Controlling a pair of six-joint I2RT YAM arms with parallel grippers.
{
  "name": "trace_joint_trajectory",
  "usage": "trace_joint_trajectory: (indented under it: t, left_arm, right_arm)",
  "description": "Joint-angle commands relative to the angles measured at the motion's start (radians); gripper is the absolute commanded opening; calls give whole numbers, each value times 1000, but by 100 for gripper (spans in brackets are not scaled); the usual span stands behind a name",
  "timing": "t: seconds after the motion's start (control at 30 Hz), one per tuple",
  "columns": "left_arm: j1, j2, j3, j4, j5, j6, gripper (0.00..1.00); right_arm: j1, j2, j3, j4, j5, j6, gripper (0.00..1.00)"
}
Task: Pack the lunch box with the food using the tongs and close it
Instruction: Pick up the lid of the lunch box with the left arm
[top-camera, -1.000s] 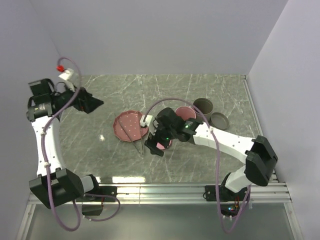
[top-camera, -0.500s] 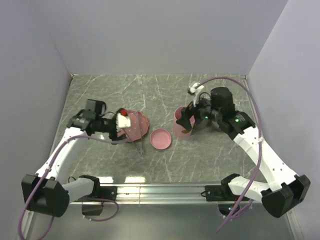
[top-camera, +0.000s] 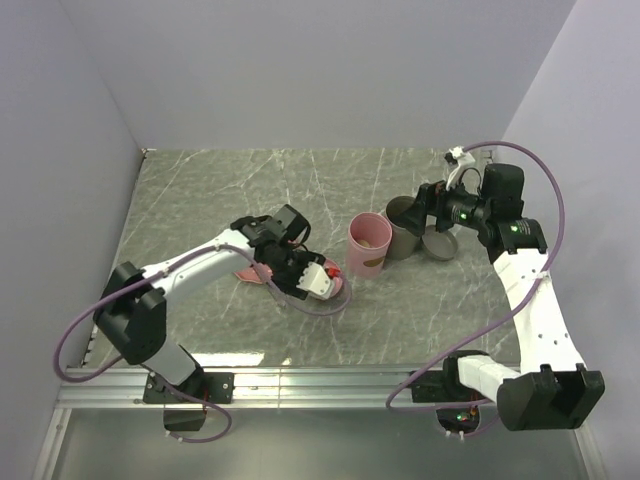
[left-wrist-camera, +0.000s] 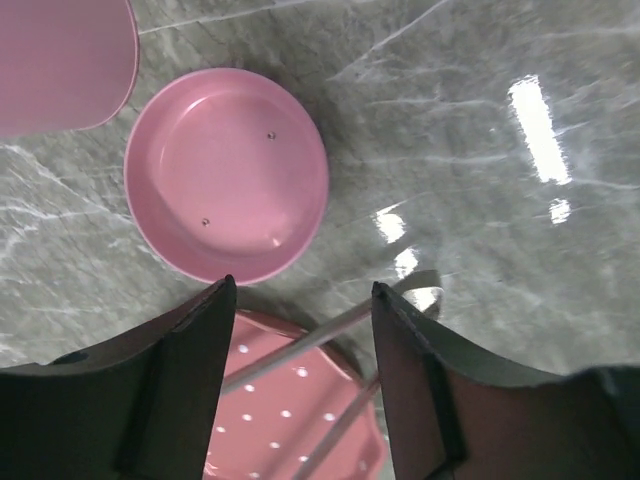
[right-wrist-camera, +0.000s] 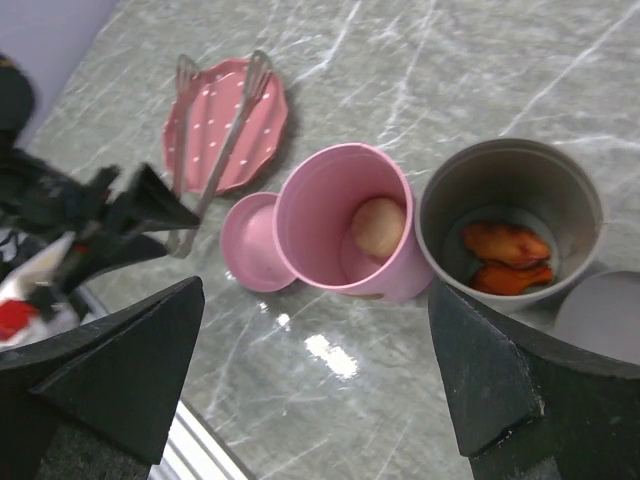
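Top external: mounted high behind the arm bases at 6 o'clock, looking down toward 12. It is far off, with the whole table (top-camera: 230, 190) in frame.
Left wrist: very near, aimed almost straight down past the left gripper (left-wrist-camera: 302, 290).
Right wrist: higher, tilted obliquely past the right gripper (right-wrist-camera: 315, 290).
All three views share the pink lid (left-wrist-camera: 228, 188), dotted plate (left-wrist-camera: 270, 420) and tongs (left-wrist-camera: 300, 345). Right wrist and top also share the pink cup (right-wrist-camera: 300, 225) and grey cup (right-wrist-camera: 450, 200).
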Motion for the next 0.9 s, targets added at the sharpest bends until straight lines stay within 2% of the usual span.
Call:
trace_joint_trajectory:
  t: [0.0,0.27,0.4,0.7,0.87]
  left_arm:
    - [-37,62,66,-23,-95,69,62]
    - [-67,164,47,11,-188,128,52]
    - [-69,153,-5,100,-209,181,49]
    - [-93,185,-20,143,-272,250,43]
    - [-106,195,-48,155,-301,286,36]
  right_arm:
    - [-7,-30,36,-8,-68,20,100]
    - [-73,-21,52,-13,-105,23,100]
    - [-80,-29,42,-7,-111,49,100]
    - [-89,-4,57,-14,-96,39,100]
    - [-93,16,75,-25,-103,34,100]
